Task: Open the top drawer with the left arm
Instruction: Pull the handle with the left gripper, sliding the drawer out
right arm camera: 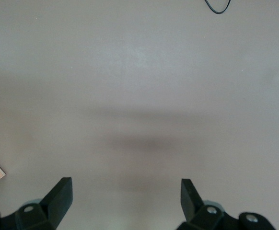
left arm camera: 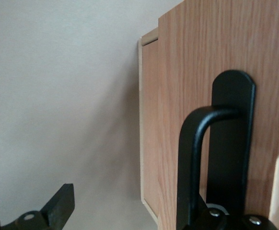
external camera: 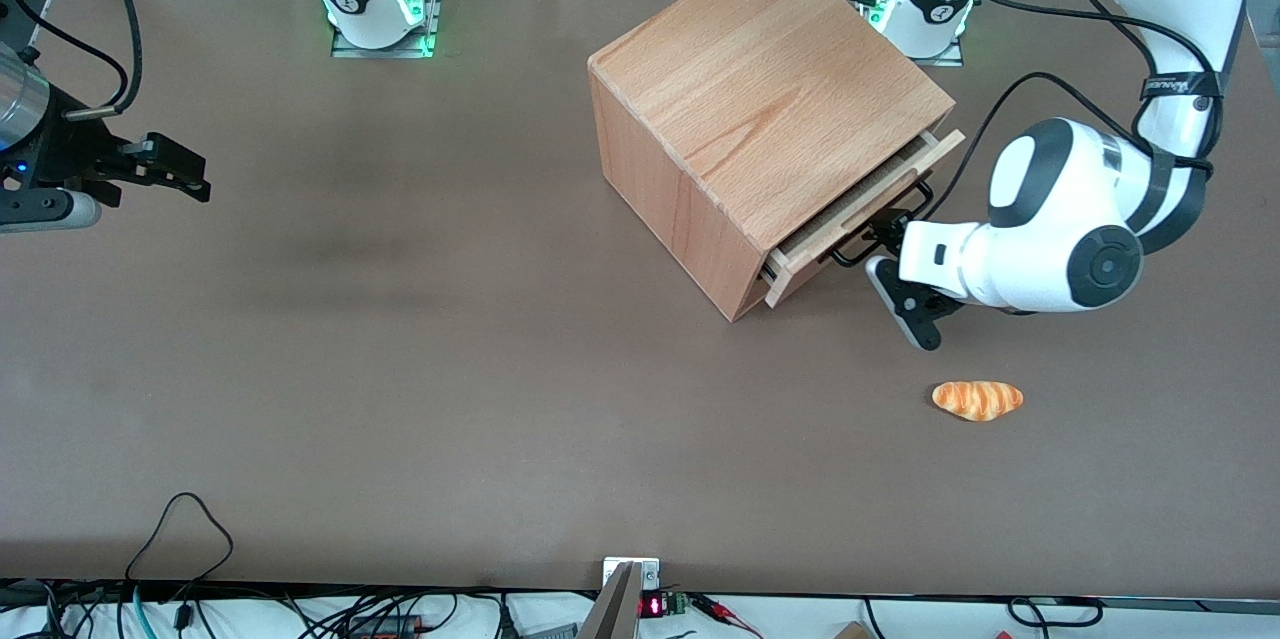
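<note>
Top drawer point(external camera: 862, 215) sits slightly proud of the wooden cabinet point(external camera: 760, 109), toward the working arm's end of the table; judged best practice is a straight pull along the drawer's slide axis, keeping the finger hooked on the black handle point(left arm camera: 197, 158) so it does not slip off. The left arm's gripper point(external camera: 893, 254) is at the drawer front, fingers spread wide: one finger point(left arm camera: 58, 206) hangs free over bare table, the other lies against the handle, clamping nothing. A croissant point(external camera: 978, 400) lies nearer the front camera, apart.

I work in a robotics lab: my glossy white arm point(external camera: 1080, 239) and its twin are bolted to metal base plates point(external camera: 385, 39) with green lights on a broad brown desk point(external camera: 400, 369), with loose black cables point(external camera: 180, 529) and a small red digital readout point(external camera: 652, 606) along its near edge.
</note>
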Motion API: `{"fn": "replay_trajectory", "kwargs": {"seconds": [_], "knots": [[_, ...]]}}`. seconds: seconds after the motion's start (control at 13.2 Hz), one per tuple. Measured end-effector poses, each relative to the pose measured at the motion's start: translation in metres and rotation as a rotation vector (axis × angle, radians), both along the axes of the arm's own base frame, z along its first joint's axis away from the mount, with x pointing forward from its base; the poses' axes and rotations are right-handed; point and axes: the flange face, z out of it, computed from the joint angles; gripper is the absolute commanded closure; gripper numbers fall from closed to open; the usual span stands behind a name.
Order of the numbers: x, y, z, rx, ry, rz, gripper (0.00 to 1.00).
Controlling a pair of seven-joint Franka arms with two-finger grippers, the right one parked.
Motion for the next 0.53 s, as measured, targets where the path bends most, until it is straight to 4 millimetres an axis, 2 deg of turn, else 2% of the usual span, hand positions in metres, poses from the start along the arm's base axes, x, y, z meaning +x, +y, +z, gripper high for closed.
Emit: {"fn": "replay_trajectory", "kwargs": {"seconds": [0.53], "knots": [[0.015,0.031,0.007,-0.013,-0.028,0.037,0.0]]}}
